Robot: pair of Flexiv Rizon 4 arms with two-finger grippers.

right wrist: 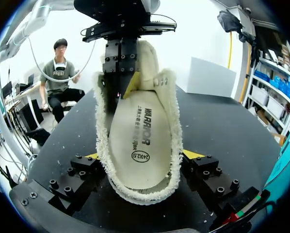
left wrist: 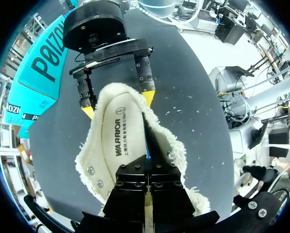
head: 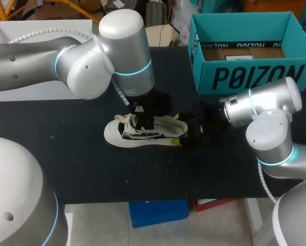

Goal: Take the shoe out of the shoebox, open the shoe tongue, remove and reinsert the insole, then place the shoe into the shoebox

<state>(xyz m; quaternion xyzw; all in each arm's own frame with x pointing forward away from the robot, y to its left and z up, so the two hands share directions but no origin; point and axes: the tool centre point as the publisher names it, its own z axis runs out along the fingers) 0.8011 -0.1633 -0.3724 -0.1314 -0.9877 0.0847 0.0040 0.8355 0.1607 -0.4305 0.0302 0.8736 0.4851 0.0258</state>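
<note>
The shoe (head: 145, 132) lies mid-table, left of the box (head: 245, 77). My right gripper (right wrist: 142, 155) clamps its heel from both sides. My left gripper (left wrist: 147, 162), pinched narrow, seems to grip the insole (left wrist: 120, 136) toward the toe. I should draw it out slowly, right hold firm, clear of the fuzzy collar

The cream shoe (right wrist: 140, 141) has a fuzzy cloth rim, the table (head: 66, 154) is matt black, and the shoebox (head: 255, 77) looks like cardboard.

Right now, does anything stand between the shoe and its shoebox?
No loose object: bare black table separates the white fleece-lined shoe from the open teal cardboard shoebox. Only the right pincer, clamping its heel, sits that side.
</note>
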